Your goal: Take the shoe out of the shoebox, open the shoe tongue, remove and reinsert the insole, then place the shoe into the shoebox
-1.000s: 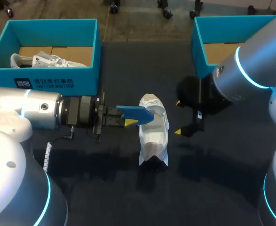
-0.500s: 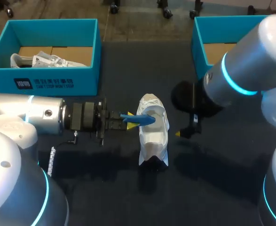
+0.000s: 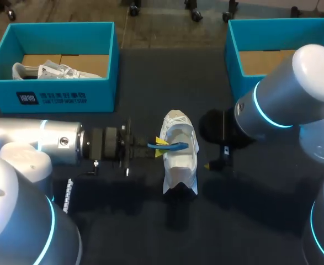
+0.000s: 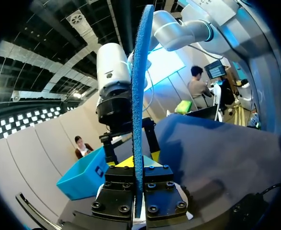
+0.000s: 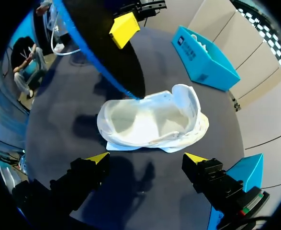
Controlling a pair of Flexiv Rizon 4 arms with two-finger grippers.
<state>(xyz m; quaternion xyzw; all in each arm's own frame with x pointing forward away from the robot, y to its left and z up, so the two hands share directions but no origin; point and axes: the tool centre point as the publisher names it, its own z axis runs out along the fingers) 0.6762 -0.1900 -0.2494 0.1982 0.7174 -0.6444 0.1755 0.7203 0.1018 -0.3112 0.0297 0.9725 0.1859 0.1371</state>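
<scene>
White shoe (image 3: 179,157) sits mid-table (image 3: 123,221), outside both boxes, just ahead of my right gripper (image 5: 147,158), fingers spread. Blue insole (image 3: 171,146) is edge-up with its tip at the shoe opening, pinched in my left gripper (image 4: 136,177). 2 teal boxes at the far edge: left shoebox (image 3: 51,94) holds a second shoe (image 3: 57,70), right shoebox (image 3: 234,61) is well apart.

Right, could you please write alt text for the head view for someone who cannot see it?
A white shoe lies in the middle, and the left gripper holds a blue insole edge-on across its opening. The right gripper hangs open beside the shoe. A blue box at the back left holds another white shoe; a second blue box stands at the back right.
</scene>
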